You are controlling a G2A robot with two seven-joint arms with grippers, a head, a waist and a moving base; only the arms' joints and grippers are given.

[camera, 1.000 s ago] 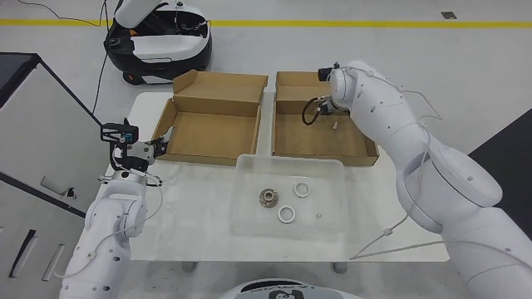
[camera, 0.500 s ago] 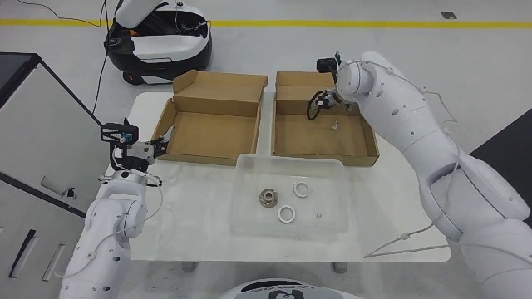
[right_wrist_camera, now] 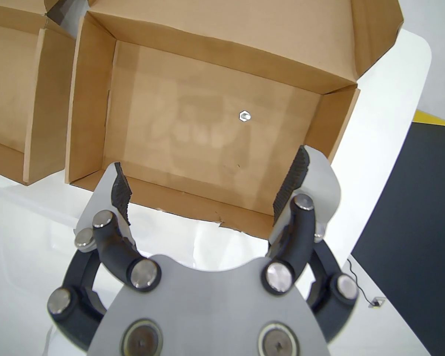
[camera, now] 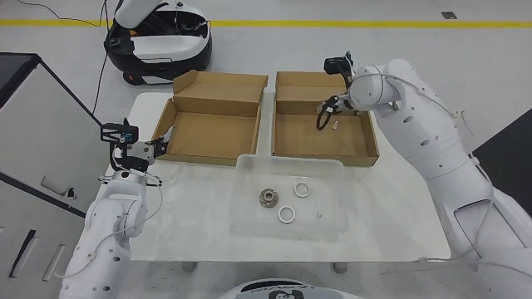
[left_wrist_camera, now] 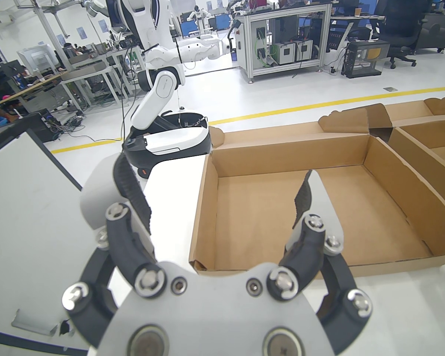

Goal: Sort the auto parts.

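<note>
A clear tray (camera: 327, 176) at the table's front holds a metal hub (camera: 268, 197), two white rings (camera: 302, 188) (camera: 288, 214) and a tiny piece (camera: 320, 213). Behind it stand two open cardboard boxes. A small hex bolt (camera: 334, 124) (right_wrist_camera: 244, 116) lies on the floor of the right box (camera: 312, 143) (right_wrist_camera: 152, 112). My right gripper (camera: 324, 116) (right_wrist_camera: 211, 172) hangs open over that box, holding nothing. The left box (camera: 212, 133) (left_wrist_camera: 267, 216) holds nothing. My left gripper (camera: 155, 148) (left_wrist_camera: 215, 175) stands open just outside its left wall.
The boxes' open lids lie back at the far side. A white mobile robot base (camera: 162, 46) is parked on the floor behind the table. Bare tabletop lies left of the tray (camera: 191, 208) and right of it (camera: 391, 208).
My right arm has swung out to the right and its gripper has shifted slightly right over the right box, staying open. The left arm and the parts have not moved.
</note>
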